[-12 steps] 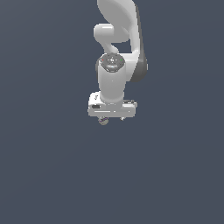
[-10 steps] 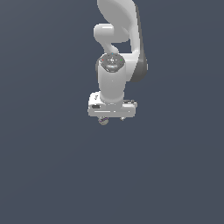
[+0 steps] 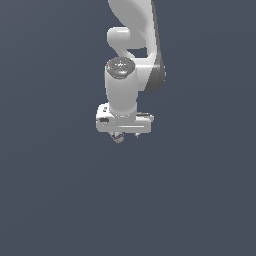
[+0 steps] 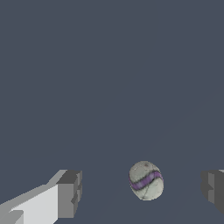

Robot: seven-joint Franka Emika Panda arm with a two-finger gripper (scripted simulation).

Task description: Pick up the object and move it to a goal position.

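Observation:
The object, a tiny pale grey-beige ball (image 4: 146, 180) with a purplish band, lies on the dark floor between my two fingers. In the wrist view one grey fingertip (image 4: 70, 192) stands on one side of it and the other fingertip (image 4: 213, 190) on the other, each with a clear gap to the ball. My gripper (image 4: 141, 192) is open and touches nothing. In the exterior view the white gripper (image 3: 123, 135) hangs straight down from the arm, and the ball (image 3: 118, 137) peeks out just under its body.
A plain dark grey-blue floor (image 3: 60, 200) fills both views. No other object, container or edge shows. The white arm (image 3: 132, 45) rises behind the gripper to the top of the exterior view.
The wrist and gripper body have shifted slightly toward the exterior view's left. The ball stays in the same place under the gripper.

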